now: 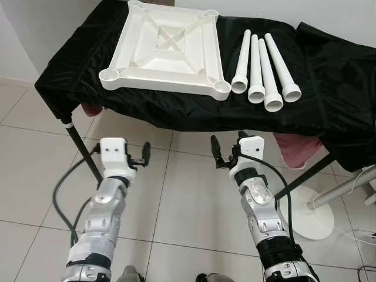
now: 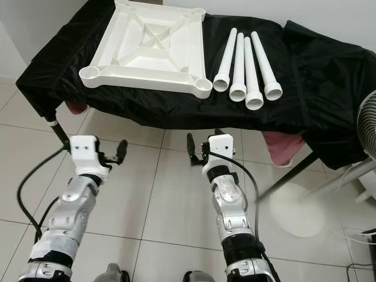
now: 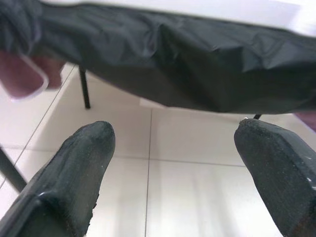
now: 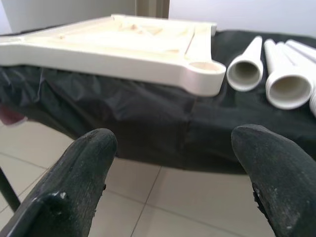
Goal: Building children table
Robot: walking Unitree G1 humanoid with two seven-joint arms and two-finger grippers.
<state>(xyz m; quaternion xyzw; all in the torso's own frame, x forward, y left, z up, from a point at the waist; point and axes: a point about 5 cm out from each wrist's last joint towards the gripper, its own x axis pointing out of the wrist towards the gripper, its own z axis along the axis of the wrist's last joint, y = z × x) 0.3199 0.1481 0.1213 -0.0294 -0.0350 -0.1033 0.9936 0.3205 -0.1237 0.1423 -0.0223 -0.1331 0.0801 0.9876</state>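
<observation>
Nearest, both arms are raised over the tiled floor (image 1: 176, 200), short of the black cloth (image 1: 176, 108) draped on the work table; the left gripper (image 3: 173, 163) has its fingers spread with nothing between them, and the right gripper (image 4: 173, 168) is likewise spread and empty. On the cloth beyond lie the white tabletop (image 1: 167, 50), upside down with leg sockets at its corners, and just to its right four white legs (image 1: 264, 70) side by side; the right eye view adds a fan (image 2: 367, 126) at the right edge, while the right wrist view looks at the tabletop's near corner and the legs' open ends.
</observation>
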